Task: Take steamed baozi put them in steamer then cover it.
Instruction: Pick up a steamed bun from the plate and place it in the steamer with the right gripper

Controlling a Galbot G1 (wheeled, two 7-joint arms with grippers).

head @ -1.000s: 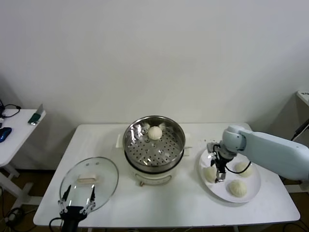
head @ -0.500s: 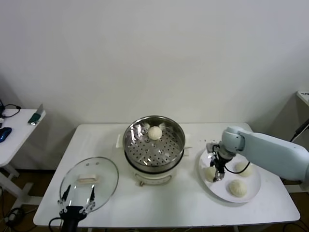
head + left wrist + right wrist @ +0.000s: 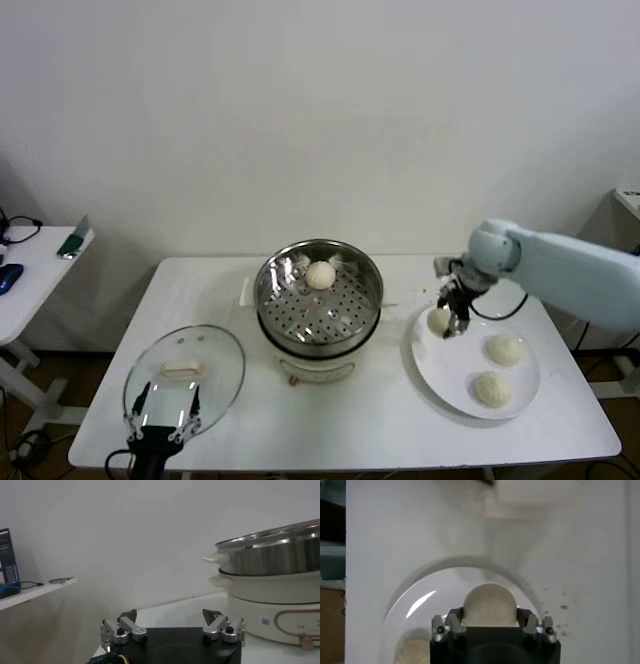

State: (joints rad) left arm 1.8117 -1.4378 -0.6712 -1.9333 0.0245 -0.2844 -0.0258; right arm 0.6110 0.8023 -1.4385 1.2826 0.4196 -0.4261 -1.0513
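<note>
1. My right gripper sits at the end of an arm reaching in from the right, bent down over the left edge of the white plate. Its fingers are clamped on 1 steamed baozi — in the right wrist view that bun sits squarely between the 2 fingertips, clear of the plate surface below it.
2. The held bun hangs above the plate's left rim, between the plate and the steamer, apart from the steamer wall.
3. 2 more buns lie on the plate: one toward its far right, one nearer me.
4. 1 bun already rests inside the steamer, on the perforated floor at the far side.
5. My left gripper is parked low at the table's near left edge, fingers spread wide and holding nothing — its tips sit over the near rim of the cover.
6. The cover lies flat on the table, left of the steamer, handle up.
</note>
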